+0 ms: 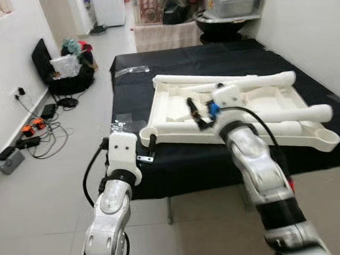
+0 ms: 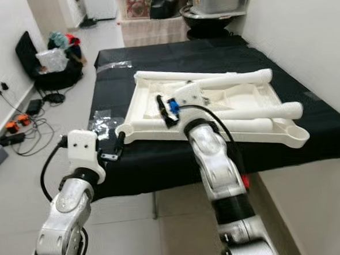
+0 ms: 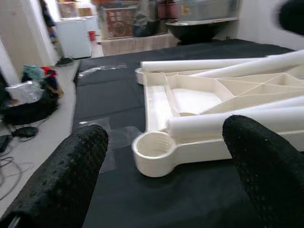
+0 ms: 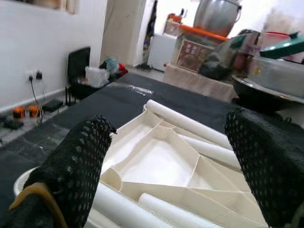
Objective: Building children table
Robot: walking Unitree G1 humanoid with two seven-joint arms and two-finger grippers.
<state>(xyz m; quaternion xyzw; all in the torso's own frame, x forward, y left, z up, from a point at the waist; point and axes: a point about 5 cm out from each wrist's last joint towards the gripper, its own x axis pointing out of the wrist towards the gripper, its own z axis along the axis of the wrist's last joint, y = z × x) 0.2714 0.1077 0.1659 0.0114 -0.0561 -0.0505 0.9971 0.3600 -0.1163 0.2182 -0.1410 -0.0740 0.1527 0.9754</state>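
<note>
A white plastic tabletop [image 1: 171,107] lies upside down on a table with a black cover [image 1: 212,55]. Several white leg tubes rest across it, one along the back [image 1: 225,78] and one at the front right [image 1: 285,116]. My left gripper [image 3: 166,135] is open at the table's front left edge. It faces the tabletop's round corner socket [image 3: 153,149] and holds nothing. My right gripper [image 4: 168,123] hovers open over the near left part of the tabletop [image 4: 156,164], its black fingers [image 1: 197,113] above the ribs.
Strips of clear tape lie on the black cover at the back left [image 1: 131,70] and near the front left corner [image 1: 124,125]. Cables and plugs [image 1: 34,133] trail over the floor by the left wall. A black bag with clothes [image 1: 68,64] and storage boxes [image 1: 231,2] stand further back.
</note>
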